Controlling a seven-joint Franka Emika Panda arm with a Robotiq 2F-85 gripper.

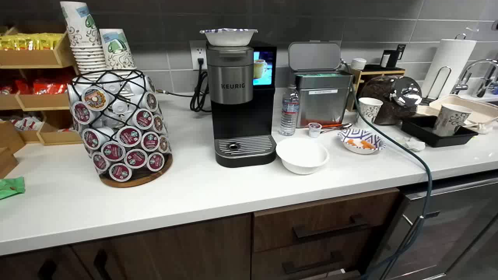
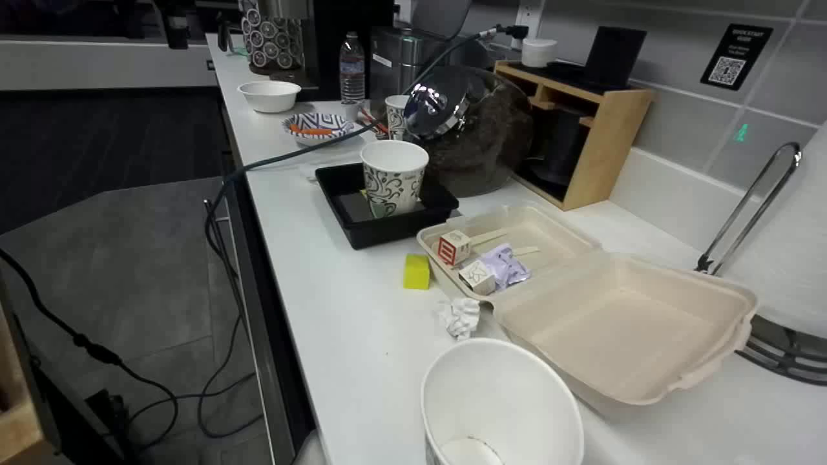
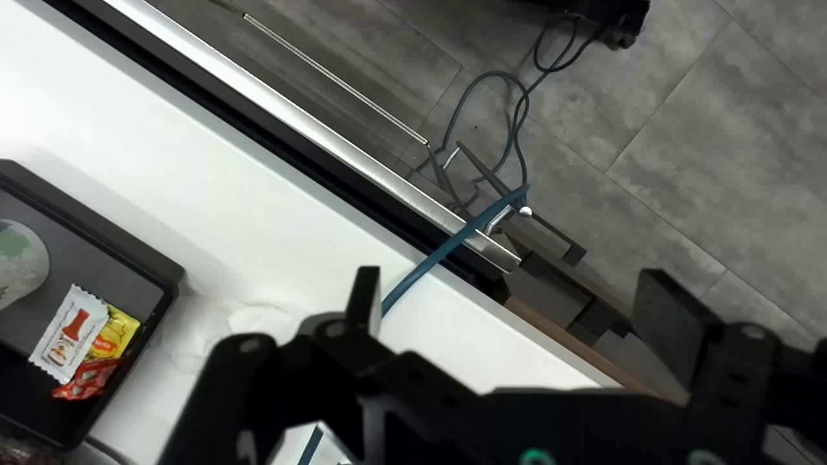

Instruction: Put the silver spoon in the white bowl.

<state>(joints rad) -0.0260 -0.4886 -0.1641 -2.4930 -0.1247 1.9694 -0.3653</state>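
Note:
The white bowl (image 1: pixel 302 166) stands upright on the counter just beside the coffee maker's base; it shows in both exterior views, also at the far end of the counter (image 2: pixel 269 101). No contents show in it. A small slim dark thing that looks like the silver spoon (image 1: pixel 344 126) lies in front of the metal bin, next to an orange-red strip. It is too small to make out clearly. My gripper (image 3: pixel 513 297) is open with nothing between its fingers. It hangs above the counter's front edge, and neither bowl nor spoon shows in the wrist view. Only the second exterior view shows the gripper.
A blue-patterned dish (image 1: pixel 361 147) with orange pieces sits right of the bowl. A teal cable (image 1: pixel 422 163) crosses the counter and hangs over its edge (image 3: pixel 446 248). A water bottle (image 1: pixel 289 112), a black tray (image 1: pixel 451 138), paper cups (image 1: pixel 369 109) and a coffee maker (image 1: pixel 231 89) stand around.

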